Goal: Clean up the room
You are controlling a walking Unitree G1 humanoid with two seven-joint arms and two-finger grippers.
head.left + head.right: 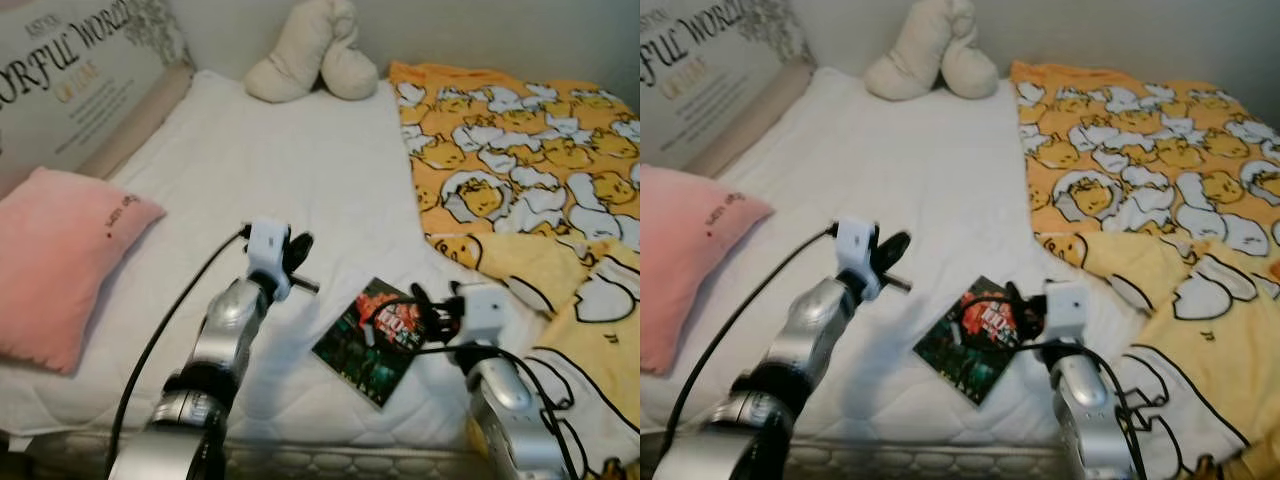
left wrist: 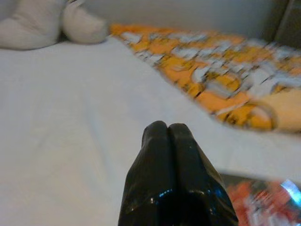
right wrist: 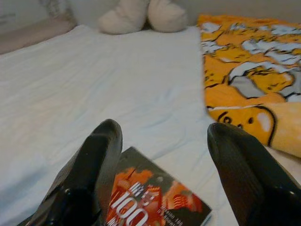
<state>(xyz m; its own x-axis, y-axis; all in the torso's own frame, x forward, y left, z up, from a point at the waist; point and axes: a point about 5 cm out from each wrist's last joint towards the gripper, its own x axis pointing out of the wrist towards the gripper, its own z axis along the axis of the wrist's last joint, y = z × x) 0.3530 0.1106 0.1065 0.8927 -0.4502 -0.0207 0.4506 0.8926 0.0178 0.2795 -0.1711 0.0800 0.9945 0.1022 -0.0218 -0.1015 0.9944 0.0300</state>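
A dark book (image 1: 368, 342) with a red and orange cover lies flat on the white bed (image 1: 260, 190) near its front edge. My right gripper (image 3: 162, 134) hovers just above the book's near end, open, with one black finger on each side and nothing between them. In the left eye view that gripper (image 1: 418, 308) sits at the book's right corner. My left gripper (image 1: 300, 258) is raised over the sheet left of the book; its two black fingers (image 2: 169, 150) are pressed together, shut on nothing.
A pink pillow (image 1: 55, 260) lies at the bed's left. A beige plush toy (image 1: 310, 50) rests at the far end. A yellow and orange patterned blanket (image 1: 520, 170) covers the right side. A printed headboard (image 1: 70, 70) stands at the far left.
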